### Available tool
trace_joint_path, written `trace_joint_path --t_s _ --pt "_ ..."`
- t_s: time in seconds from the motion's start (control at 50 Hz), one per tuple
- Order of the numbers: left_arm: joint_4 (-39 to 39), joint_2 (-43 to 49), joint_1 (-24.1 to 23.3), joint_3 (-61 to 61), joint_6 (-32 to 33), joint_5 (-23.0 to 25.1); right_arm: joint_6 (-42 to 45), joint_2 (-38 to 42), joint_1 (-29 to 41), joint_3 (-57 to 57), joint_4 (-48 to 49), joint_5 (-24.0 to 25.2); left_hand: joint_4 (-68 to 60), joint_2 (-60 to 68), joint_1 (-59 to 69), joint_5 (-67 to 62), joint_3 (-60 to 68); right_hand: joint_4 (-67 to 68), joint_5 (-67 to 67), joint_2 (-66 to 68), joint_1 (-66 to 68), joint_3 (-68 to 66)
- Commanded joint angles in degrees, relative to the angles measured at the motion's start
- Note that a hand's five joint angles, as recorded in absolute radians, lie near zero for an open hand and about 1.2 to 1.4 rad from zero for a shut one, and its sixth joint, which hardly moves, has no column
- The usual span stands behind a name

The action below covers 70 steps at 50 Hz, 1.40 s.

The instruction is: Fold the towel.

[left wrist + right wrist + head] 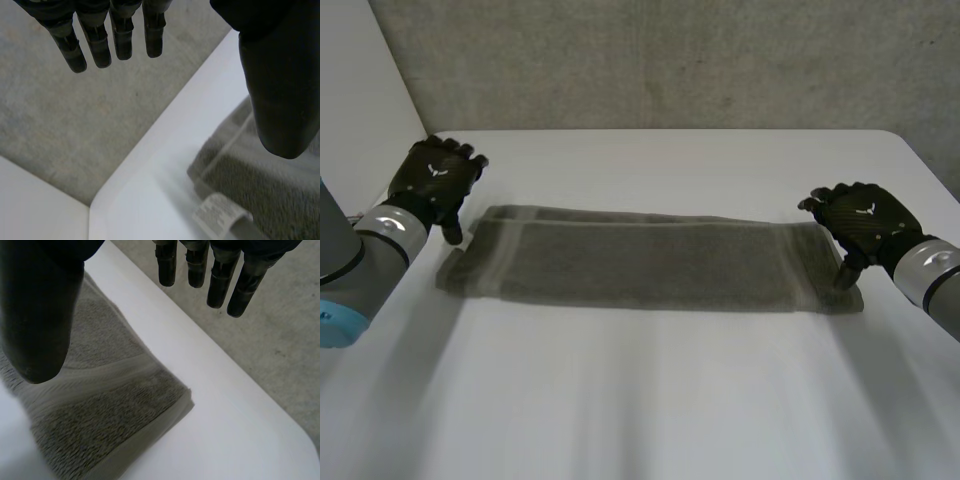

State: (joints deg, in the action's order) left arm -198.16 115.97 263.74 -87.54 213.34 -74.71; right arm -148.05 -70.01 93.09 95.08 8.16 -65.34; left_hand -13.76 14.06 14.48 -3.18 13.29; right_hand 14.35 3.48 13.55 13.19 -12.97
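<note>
1. Lying across the table point(650, 400) from near its left edge to near its right, the towel point(640, 262) is a long, narrow folded strip.
2. The left hand point(435, 180) is at the strip's left end, the right hand point(865, 222) at its right end; both have fingers straight, grasping nothing.
3. Best next, I judge: pinch one end's corners, carry it squarely onto the other end, matching edges.
</note>
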Motion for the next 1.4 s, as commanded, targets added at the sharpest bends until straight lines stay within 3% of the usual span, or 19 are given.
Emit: trace_joint_path --t_s 0.02,0.3,0.54,0.72,0.84,0.88,1.32,1.4 --pt "-0.21 4.35 1.51 2.01 0.32 0.01 0.22 0.84 -0.55 0.46 -0.60 1.18 3.76 -1.49 -1.91 0.61 -3.29 -4.35 -3.48 -3.55 -3.19 2.97" --pt "1.89 7.17 1.86 3.35 -0.03 1.94 0.74 2.51 -0.28 0.81 -3.94 0.47 3.76 -1.49 -1.91 0.61 -3.29 -4.35 -1.21 -1.28 -0.92 2.97" --pt "2.16 1.89 1.51 -1.14 -0.38 2.29 5.48 8.31 -0.63 0.28 -4.12 1.09 3.76 -1.16 -1.58 0.27 -3.29 -4.35 23.32 23.25 23.61 2.97" --pt "2.07 1.01 1.51 -1.93 -1.70 2.38 8.30 10.95 -0.72 -0.95 -3.15 0.82 3.76 -1.16 -1.58 0.27 -3.29 -4.35 28.56 28.50 28.86 2.97" --pt "2.07 1.10 1.60 -1.93 -1.88 2.38 9.01 12.88 -1.42 -2.62 -2.89 0.47 3.76 -1.16 -1.58 0.27 -3.29 -4.35 46.06 45.99 46.35 2.97" --pt "2.07 1.10 1.69 -1.93 -1.96 2.38 9.01 13.06 -1.69 -3.41 -2.89 0.38 3.76 -1.16 -1.58 0.27 -3.29 -4.35 66.40 66.33 66.69 2.97" --pt "1.98 0.75 1.86 -2.11 -2.05 2.29 8.83 11.21 -11.18 -2.53 -2.89 1.35 3.76 -1.16 -1.58 0.27 -3.29 -4.35 66.52 66.45 66.81 2.97" --pt "2.07 0.75 1.86 -2.11 -2.05 2.29 9.88 11.21 -16.35 -3.40 -3.06 2.58 3.76 -1.16 -1.58 0.27 -3.29 -4.35 66.52 66.45 66.81 2.97"
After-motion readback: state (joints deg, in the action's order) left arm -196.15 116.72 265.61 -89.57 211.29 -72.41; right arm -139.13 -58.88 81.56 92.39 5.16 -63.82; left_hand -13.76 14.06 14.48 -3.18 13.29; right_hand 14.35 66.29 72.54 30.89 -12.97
